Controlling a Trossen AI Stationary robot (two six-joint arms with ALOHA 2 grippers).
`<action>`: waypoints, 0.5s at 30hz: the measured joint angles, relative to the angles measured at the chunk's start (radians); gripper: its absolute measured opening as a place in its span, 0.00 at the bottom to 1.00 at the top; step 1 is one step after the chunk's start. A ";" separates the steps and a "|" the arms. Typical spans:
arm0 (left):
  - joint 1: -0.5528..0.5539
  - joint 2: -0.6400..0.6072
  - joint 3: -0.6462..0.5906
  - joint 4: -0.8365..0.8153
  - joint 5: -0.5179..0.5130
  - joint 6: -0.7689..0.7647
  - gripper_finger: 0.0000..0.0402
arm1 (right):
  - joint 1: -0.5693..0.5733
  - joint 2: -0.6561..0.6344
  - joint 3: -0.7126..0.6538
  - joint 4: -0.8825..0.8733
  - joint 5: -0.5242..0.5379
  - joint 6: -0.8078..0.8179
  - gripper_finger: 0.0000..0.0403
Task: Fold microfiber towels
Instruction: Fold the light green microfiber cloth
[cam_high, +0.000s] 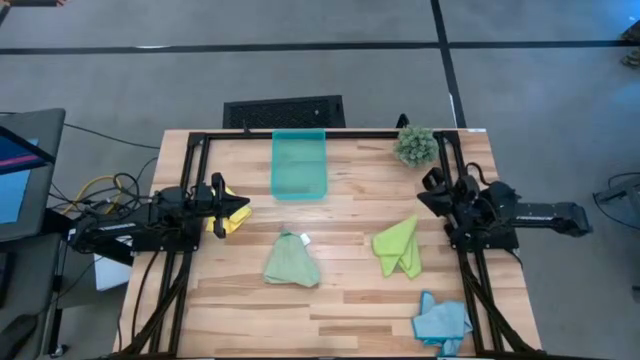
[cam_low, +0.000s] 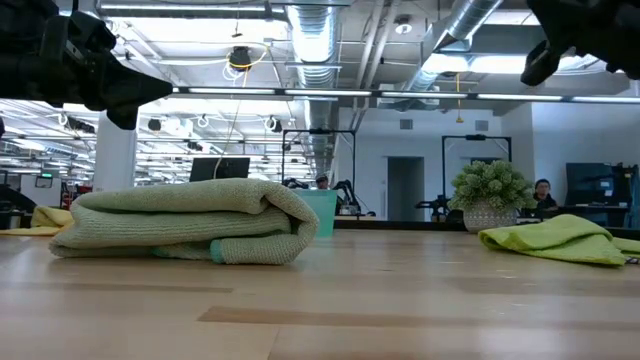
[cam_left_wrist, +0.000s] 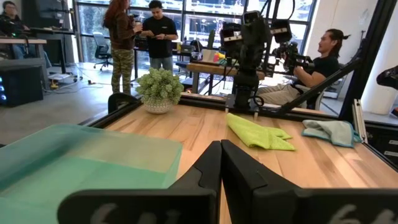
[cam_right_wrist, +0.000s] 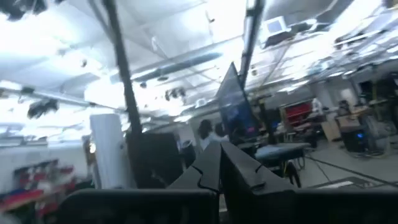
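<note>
1. A pale wooden table (cam_high: 340, 215) with a black frame is being viewed from above on a grey concrete floor; beyond it, an open workshop with ceiling ducts and several people is being shown.
2. A teal bin (cam_high: 299, 165) and a small plant (cam_high: 415, 146) are being kept at the far edge.
3. The pale green towel (cam_high: 291, 262) is lying folded near the middle, its long axis seen sideways across the low view.
4. The lime towel (cam_high: 399, 247) is lying crumpled to its right, the blue towel (cam_high: 441, 321) at the near right corner, the yellow towel (cam_high: 230, 215) at the left edge — partly hidden.
5. The left gripper (cam_high: 243, 207) is being held closed and empty over the yellow towel; the right gripper (cam_high: 428, 190) — fingers pressed together, empty — is being held raised at the right edge.
</note>
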 joint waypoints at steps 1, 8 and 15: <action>0.000 0.000 0.000 0.000 0.000 0.000 0.00 | 0.001 0.000 0.000 -0.006 0.004 -0.002 0.08; 0.000 0.000 0.000 0.000 0.000 0.000 0.00 | 0.035 0.040 0.000 -0.065 -0.026 0.067 0.08; 0.000 0.000 0.000 0.000 0.000 0.000 0.00 | 0.211 0.258 0.097 -0.178 0.010 -0.073 0.08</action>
